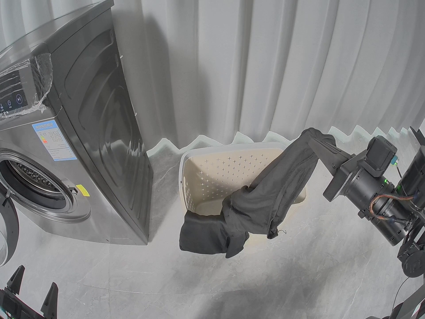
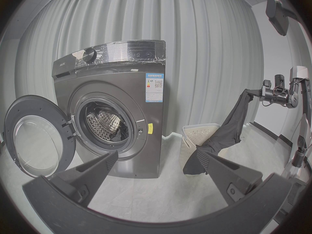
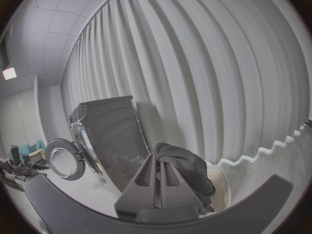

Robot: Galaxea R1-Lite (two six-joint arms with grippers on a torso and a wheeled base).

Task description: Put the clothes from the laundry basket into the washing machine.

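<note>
While the left tool [image 1: 31, 295] is hovering near-left, fingers spread, the right tool [image 1: 315, 141] is clamping a dark garment [image 1: 265, 196] trailing over the near rim of the laundry basket [image 1: 230, 149], partly hiding its inside; far left, the washing machine [image 1: 97, 125] is standing open, drum contents indistinct.

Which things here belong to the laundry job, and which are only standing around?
Belongs to the job:
washing machine, its door open
laundry basket
dark garment, draped over the basket's rim
right gripper, shut on the garment
left gripper, open

Only surroundings:
curtain
floor
</note>
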